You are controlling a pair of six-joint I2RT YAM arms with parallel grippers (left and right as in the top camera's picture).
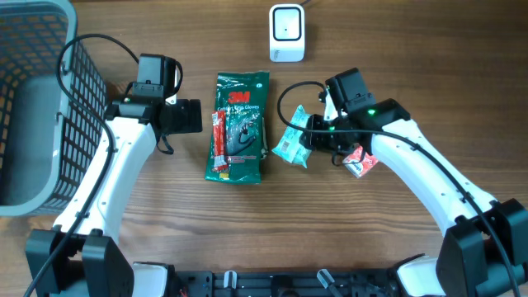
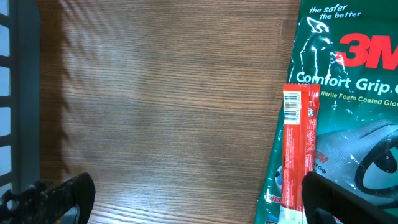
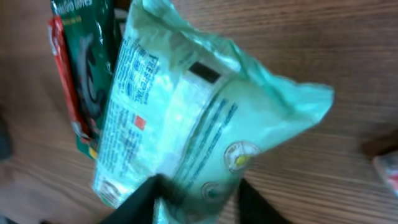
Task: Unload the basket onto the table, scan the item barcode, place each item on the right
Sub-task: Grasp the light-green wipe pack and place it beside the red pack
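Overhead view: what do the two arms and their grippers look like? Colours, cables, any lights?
Both the left arm and right arm have smooth white link shells with black joints and black bases. The left gripper and right gripper are black and blocky. Thin black cables loop off each wrist, and a small green light glows on the right one.

1. Left of the glove pack [image 1: 238, 128], bare wood [image 2: 161, 112] lets my left claw [image 1: 196, 116] pass.
2. Right of it, the mint packet [image 1: 290, 144] crowds close.
3. Beyond it, the scanner [image 1: 287, 33]; far left, the basket [image 1: 33, 107] walls me in.
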